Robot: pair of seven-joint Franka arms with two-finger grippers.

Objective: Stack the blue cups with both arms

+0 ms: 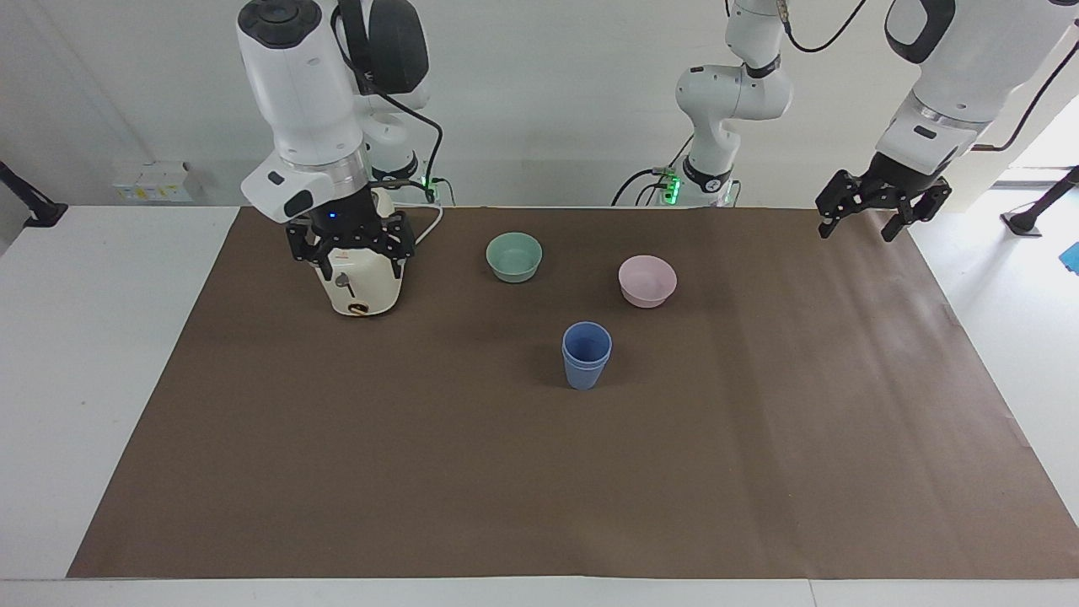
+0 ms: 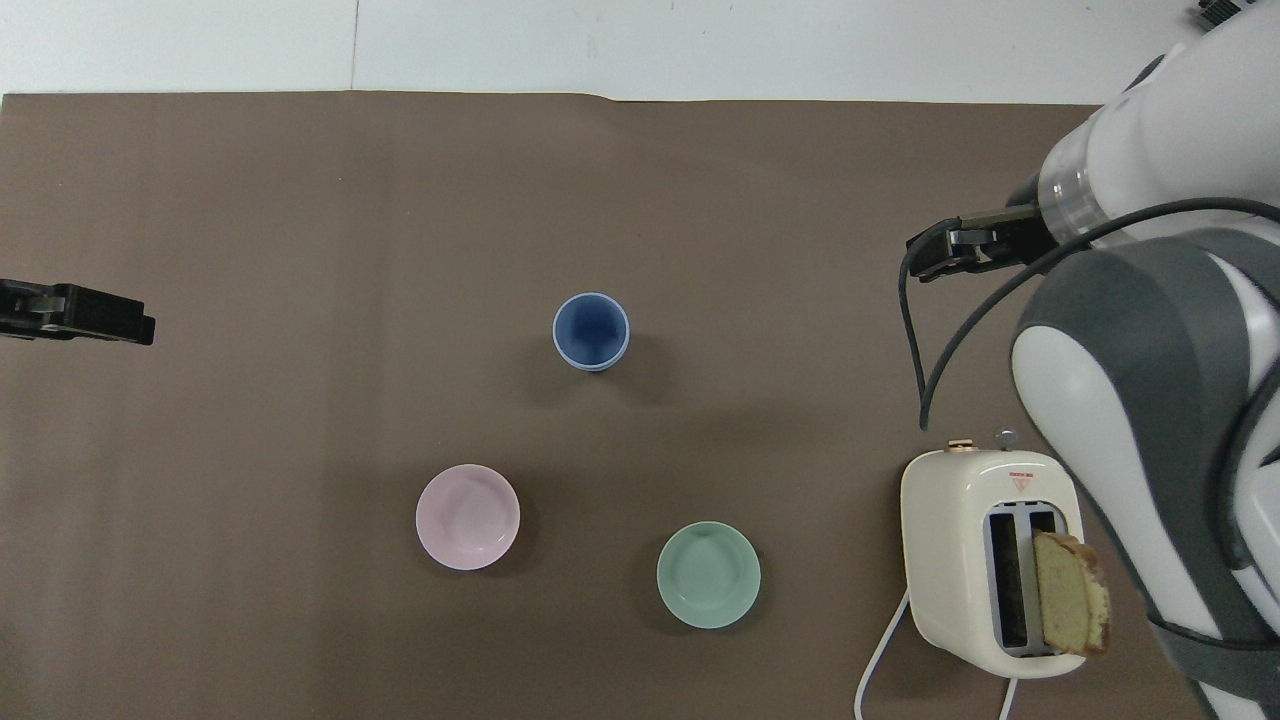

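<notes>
The two blue cups [image 1: 586, 354] stand nested one inside the other, upright, in the middle of the brown mat; they also show in the overhead view [image 2: 591, 331]. My right gripper [image 1: 358, 268] is open and empty, raised over the mat by the toaster, well apart from the cups; it also shows in the overhead view [image 2: 930, 255]. My left gripper [image 1: 854, 232] is open and empty, raised over the mat's edge at the left arm's end; its tip shows in the overhead view [image 2: 130, 325].
A cream toaster [image 2: 985, 560] with a bread slice [image 2: 1070, 590] stands at the right arm's end. A mint-green bowl [image 1: 514, 255] and a pale pink bowl [image 1: 646, 280] sit nearer to the robots than the cups. The brown mat [image 1: 759, 472] covers the table.
</notes>
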